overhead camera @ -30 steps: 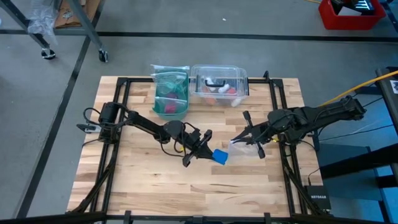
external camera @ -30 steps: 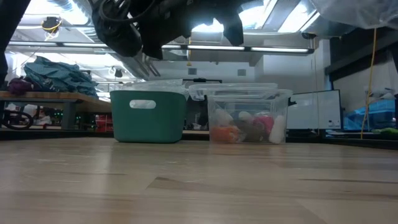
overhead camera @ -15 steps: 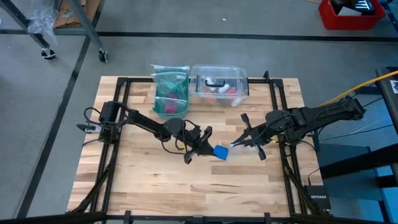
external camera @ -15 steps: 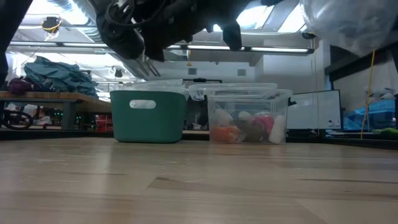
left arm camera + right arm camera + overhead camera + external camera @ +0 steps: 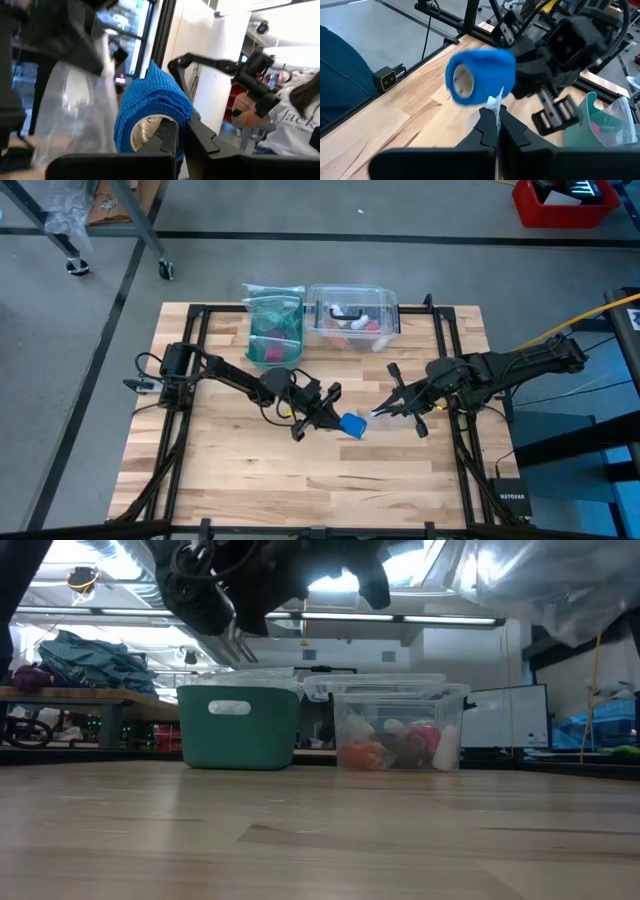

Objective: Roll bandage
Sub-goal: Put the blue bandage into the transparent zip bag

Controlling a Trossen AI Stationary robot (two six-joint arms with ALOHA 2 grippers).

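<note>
Blue and tightly wound, your bandage [image 5: 353, 425] hangs in the air above the middle of the wooden table [image 5: 210, 465], between the two arms. Your left gripper [image 5: 331, 420] is closed on the roll's edge; in its wrist view the roll [image 5: 152, 117] stands just past the fingertips with its open cardboard core facing that camera, so its axis runs roughly along the gripper's reach. Your right gripper [image 5: 378, 411] sits just beside the roll on the other side, fingers pinched shut on a thin clear plastic bag [image 5: 75, 112]; from its wrist the roll [image 5: 480, 76] shows its hollow end turned sideways. Farther back, a green bin [image 5: 274, 330] and a clear plastic box [image 5: 352, 315] stand side by side at the table's far edge.
</note>
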